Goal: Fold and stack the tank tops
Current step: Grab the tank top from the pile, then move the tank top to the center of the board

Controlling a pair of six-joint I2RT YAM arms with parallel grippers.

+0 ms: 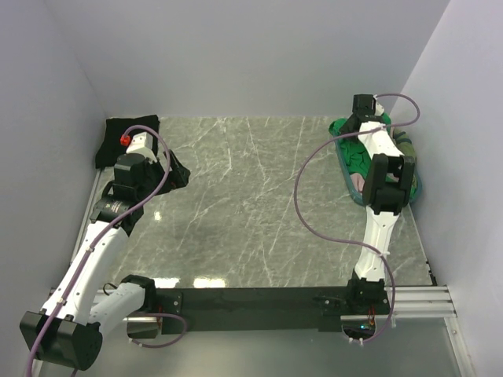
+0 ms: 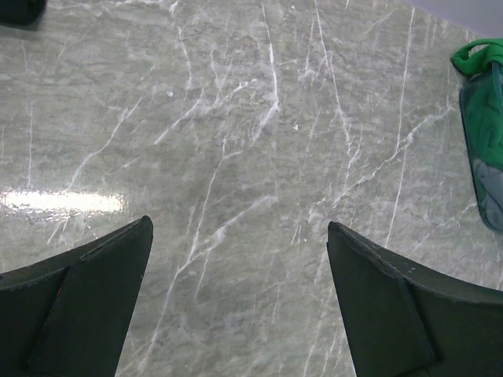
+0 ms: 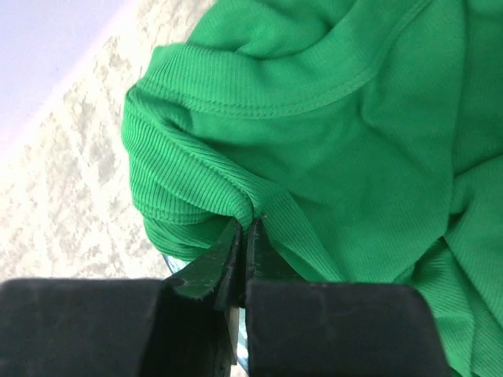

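Note:
A bright green tank top (image 3: 330, 118) lies bunched in the teal basket (image 1: 350, 179) at the back right of the table. My right gripper (image 3: 246, 226) is shut on a pinched fold of its ribbed edge. Dusty pink cloth (image 1: 358, 182) shows in the basket nearer the arm. A black tank top (image 1: 118, 135) lies in the back left corner. My left gripper (image 2: 240, 236) hovers over bare marble near it, wide open, with nothing between its fingers (image 2: 94, 298). In the left wrist view the green tank top (image 2: 474, 57) hangs over the basket (image 2: 483, 157).
White walls close in the table at the back and on both sides. The grey marble tabletop (image 1: 251, 196) stretches between the two arms. A black rail (image 1: 259, 302) runs along the near edge.

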